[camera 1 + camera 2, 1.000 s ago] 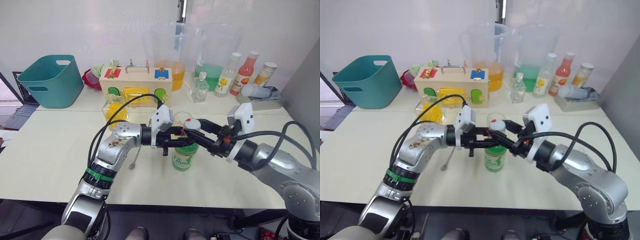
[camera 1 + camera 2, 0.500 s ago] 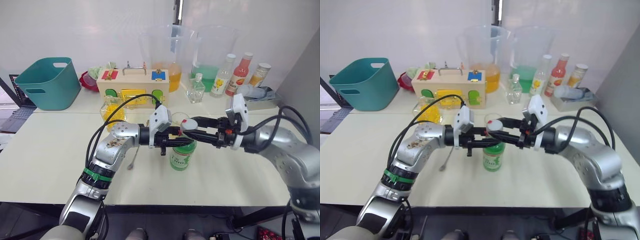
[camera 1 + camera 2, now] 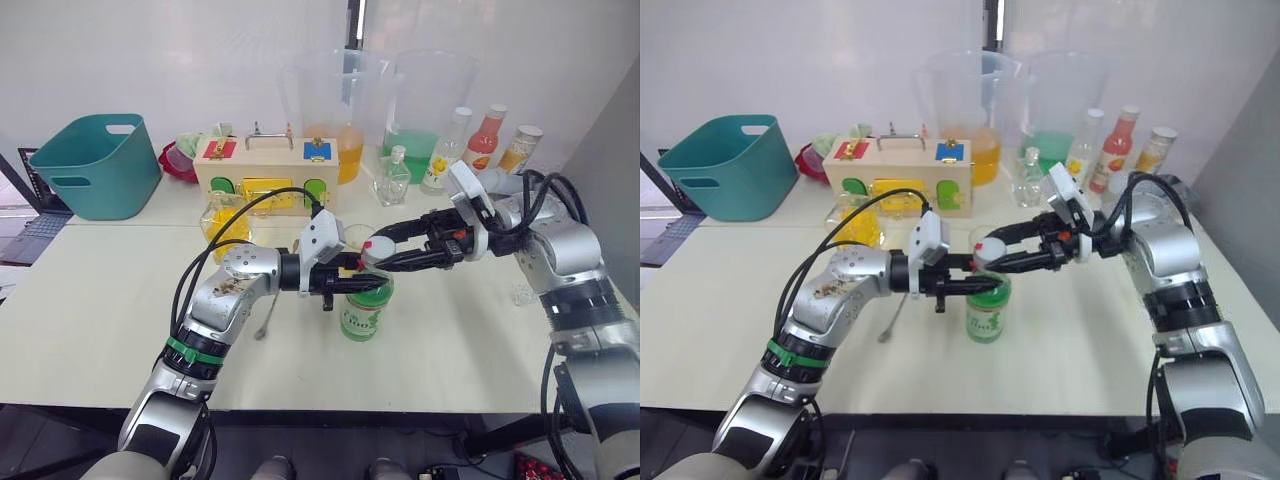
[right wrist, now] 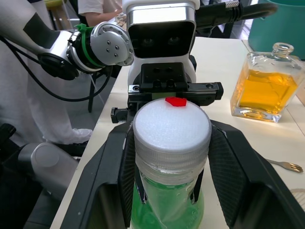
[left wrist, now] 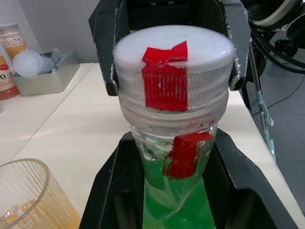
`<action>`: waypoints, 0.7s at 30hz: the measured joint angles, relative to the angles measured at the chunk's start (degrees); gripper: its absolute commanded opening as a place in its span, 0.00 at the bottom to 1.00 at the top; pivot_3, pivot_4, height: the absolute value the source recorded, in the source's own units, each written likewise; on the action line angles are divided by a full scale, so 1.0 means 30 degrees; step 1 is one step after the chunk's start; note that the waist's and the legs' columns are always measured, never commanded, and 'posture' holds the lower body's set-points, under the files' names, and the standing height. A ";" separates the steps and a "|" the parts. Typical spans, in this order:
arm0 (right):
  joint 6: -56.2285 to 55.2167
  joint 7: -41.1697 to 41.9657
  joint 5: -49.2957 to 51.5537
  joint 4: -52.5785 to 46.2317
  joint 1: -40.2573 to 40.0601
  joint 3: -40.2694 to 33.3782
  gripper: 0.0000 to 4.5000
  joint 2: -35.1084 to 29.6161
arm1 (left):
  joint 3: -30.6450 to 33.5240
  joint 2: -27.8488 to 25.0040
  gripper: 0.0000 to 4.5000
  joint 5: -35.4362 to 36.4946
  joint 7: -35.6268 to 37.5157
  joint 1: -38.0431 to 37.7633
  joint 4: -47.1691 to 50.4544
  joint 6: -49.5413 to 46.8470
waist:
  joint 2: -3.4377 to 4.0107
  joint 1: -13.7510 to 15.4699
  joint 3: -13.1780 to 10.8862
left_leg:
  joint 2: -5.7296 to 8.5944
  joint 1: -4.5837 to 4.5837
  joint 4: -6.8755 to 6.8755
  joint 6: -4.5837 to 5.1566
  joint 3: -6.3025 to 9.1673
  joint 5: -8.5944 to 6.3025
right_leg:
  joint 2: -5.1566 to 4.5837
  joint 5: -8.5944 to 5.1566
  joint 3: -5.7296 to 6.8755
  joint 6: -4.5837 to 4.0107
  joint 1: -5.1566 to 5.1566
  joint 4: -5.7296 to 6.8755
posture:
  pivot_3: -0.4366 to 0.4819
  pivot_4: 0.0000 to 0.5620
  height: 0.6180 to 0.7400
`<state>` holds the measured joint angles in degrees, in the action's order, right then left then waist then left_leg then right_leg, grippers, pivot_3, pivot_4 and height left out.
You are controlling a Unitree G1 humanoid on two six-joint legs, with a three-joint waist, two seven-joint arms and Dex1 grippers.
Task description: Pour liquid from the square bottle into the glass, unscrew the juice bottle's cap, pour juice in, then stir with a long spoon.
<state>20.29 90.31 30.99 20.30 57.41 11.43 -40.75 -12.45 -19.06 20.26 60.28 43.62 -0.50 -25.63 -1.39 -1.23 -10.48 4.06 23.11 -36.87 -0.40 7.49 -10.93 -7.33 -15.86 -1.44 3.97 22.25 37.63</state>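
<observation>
Both grippers met at the juice bottle [image 3: 361,311] near the middle of the table [image 3: 90,320].

We had bare tabletop from the near edge up to the bottle, and more open room to either side. The left gripper [image 3: 352,284] pinched the bottle's neck just under the cap [image 3: 377,248]; the right gripper [image 3: 385,254] closed its fingers [image 4: 225,176] on the cap. The spoon [image 3: 269,316] lay just left of the bottle. Behind it stood the glass [image 3: 359,236], and further left the square bottle [image 3: 227,221]. Along the far edge we saw a teal bin [image 3: 95,163], a wooden box [image 3: 267,174], two pitchers [image 3: 330,110] and small bottles [image 3: 482,140].
</observation>
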 measured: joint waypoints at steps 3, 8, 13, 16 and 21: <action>-0.0170 0.0136 -0.0149 0.0416 0.0185 0.0024 0.49 0.0213 | 0.0065 -0.0043 0.28 0.0021 -0.0088 0.0000 0.0007 -0.0157 | 0.0001 0.0005 0.0001 | -0.0003 -0.0007 0.0002 -0.0002 0.0006 0.0000 | 0.0001 0.0001 0.0001 -0.0002 0.0000 0.0007 | 0.48 0.27 1.00; -0.0328 0.0070 -0.0748 0.0327 0.0169 -0.0197 0.90 -0.0008 | -0.0100 0.0015 0.28 0.0035 -0.0033 0.0001 0.0257 -0.0211 | 0.0002 0.0025 0.0001 | 0.0001 0.0019 0.0002 -0.0007 0.0006 0.0001 | 0.0000 0.0002 -0.0001 -0.0003 0.0025 0.0010 | 0.48 0.27 1.00; 0.0743 -0.0044 -0.1131 -0.0733 -0.0521 -0.0381 0.99 -0.0716 | -0.0097 0.0055 0.28 0.0038 0.0161 0.0082 0.0224 -0.0107 | 0.0001 0.0099 0.0000 | 0.0009 0.0106 0.0003 -0.0004 0.0008 -0.0002 | -0.0010 0.0004 -0.0002 -0.0005 0.0113 0.0016 | 0.48 0.27 1.00; 0.2919 -0.0548 0.0081 -0.3257 -0.1329 -0.1545 0.99 -0.1466 | -0.0062 0.0076 0.28 0.0041 0.0363 0.0240 -0.0028 0.0106 | 0.0000 0.0148 0.0000 | 0.0022 0.0233 -0.0008 -0.0006 0.0014 -0.0001 | -0.0026 0.0013 -0.0007 -0.0017 0.0265 0.0100 | 0.48 0.27 1.00; 0.6428 -0.3976 0.2902 -0.9030 -0.4297 -0.4337 0.99 -0.1599 | -0.0084 0.0174 0.28 0.0026 0.0493 0.0292 -0.0244 0.0340 | -0.0002 0.0202 -0.0001 | 0.0026 0.0241 -0.0015 -0.0008 0.0015 0.0001 | -0.0032 0.0016 -0.0012 -0.0022 0.0280 0.0122 | 0.48 0.27 1.00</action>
<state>39.57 78.39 39.70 -6.79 44.52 -1.58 -45.55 -12.70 -18.54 20.34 61.75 44.50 -1.23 -24.61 -1.39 -0.63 -10.49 4.13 23.83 -36.92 -0.43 7.53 -10.93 -7.42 -15.81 -1.48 3.90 23.09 38.00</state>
